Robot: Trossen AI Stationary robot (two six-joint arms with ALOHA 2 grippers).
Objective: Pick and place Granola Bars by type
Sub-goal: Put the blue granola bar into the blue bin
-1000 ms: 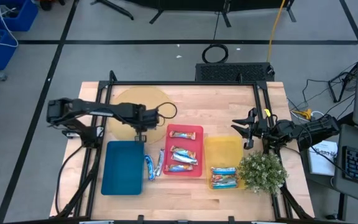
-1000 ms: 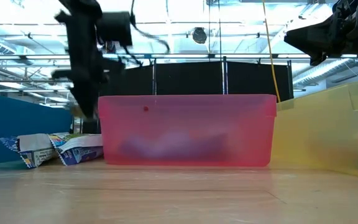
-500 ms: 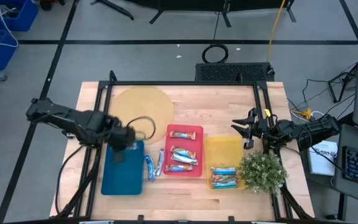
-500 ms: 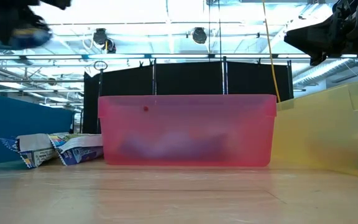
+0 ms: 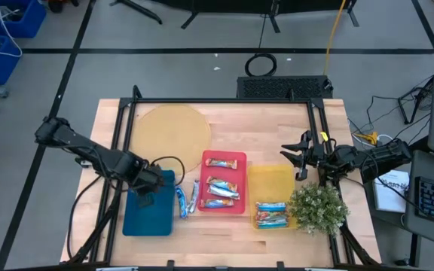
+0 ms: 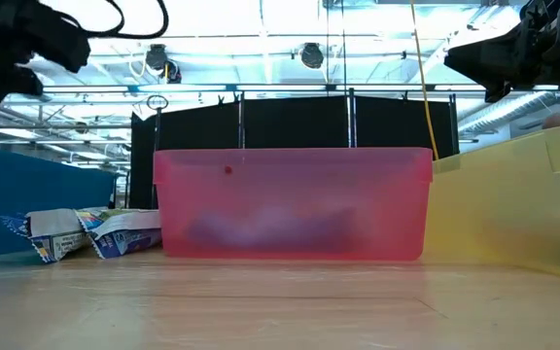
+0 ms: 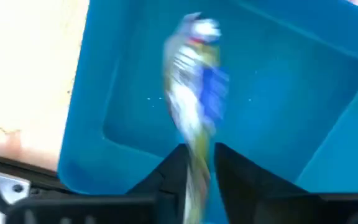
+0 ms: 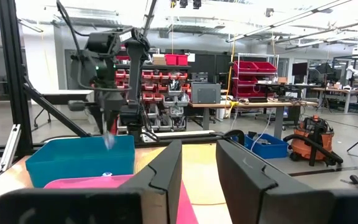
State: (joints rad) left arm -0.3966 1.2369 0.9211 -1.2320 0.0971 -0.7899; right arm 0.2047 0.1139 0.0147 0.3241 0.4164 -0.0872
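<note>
A blurred, seemingly light-blue foil-wrapped granola bar (image 7: 194,93) is being let go by the left gripper (image 7: 196,165) over the flat blue rectangular tray (image 5: 148,205) at 9 o'clock; the right gripper (image 8: 199,168) is held parted, empty.

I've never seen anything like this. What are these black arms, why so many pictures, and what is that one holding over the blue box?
They are two robot arms at a wooden table, each ending in a two-finger gripper. One picture looks straight down from above, one sits level with the tabletop, and one camera rides on each wrist.

On the table stand a blue tray, a red tray with four bars in it, a yellow tray with bars at its near end, and a small plant. Two loose bars lie between the blue and red trays.

The left gripper is over the blue tray, letting go of a foil-wrapped granola bar. The right gripper waits open near the yellow tray, holding nothing.
</note>
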